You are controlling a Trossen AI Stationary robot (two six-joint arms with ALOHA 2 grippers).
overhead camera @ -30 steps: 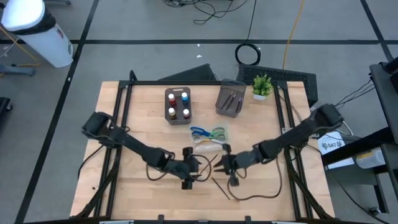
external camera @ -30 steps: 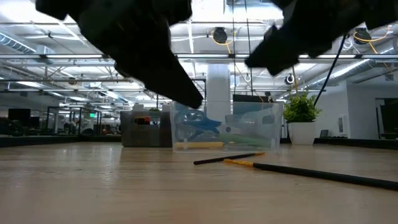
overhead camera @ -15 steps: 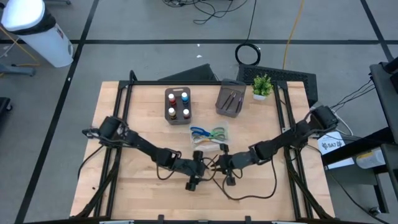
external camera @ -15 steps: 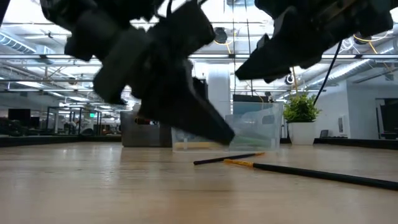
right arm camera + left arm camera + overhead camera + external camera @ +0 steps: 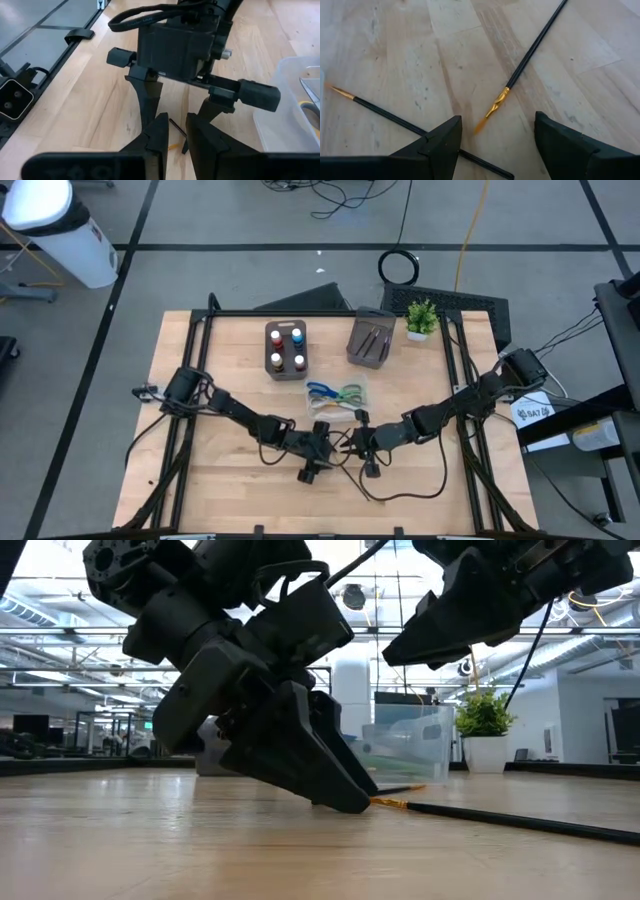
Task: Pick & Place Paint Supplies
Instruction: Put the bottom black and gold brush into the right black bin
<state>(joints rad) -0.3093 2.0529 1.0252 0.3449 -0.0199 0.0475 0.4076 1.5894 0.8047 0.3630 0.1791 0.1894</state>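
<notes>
Two thin dark brushes lie flat on the wooden table: one with a gold ferrule (image 5: 501, 99) and a second (image 5: 385, 114) that runs under one finger of my left gripper. My left gripper (image 5: 495, 145) is open, slanting down, its fingertips low at the table (image 5: 345, 795) on either side of the first brush's orange tip. Whether they touch a brush or the table I cannot tell. My right gripper (image 5: 177, 137) hangs slightly open above the table (image 5: 390, 655), facing the left one, with nothing in it. Small paint bottles (image 5: 285, 348) stand in a dark tray.
A clear plastic box with blue and green scissors (image 5: 337, 393) sits just beyond the grippers. A dark tray holding brushes (image 5: 371, 338) and a small potted plant (image 5: 421, 317) stand near the far edge, right of centre. Loose cables (image 5: 400, 495) trail near the front edge.
My left gripper has sunk toward the table and moved toward the table's right, at the brushes, rolling as it went; its fingertips now stand low around the brush tip. It has stayed open. The brushes lie as before.
</notes>
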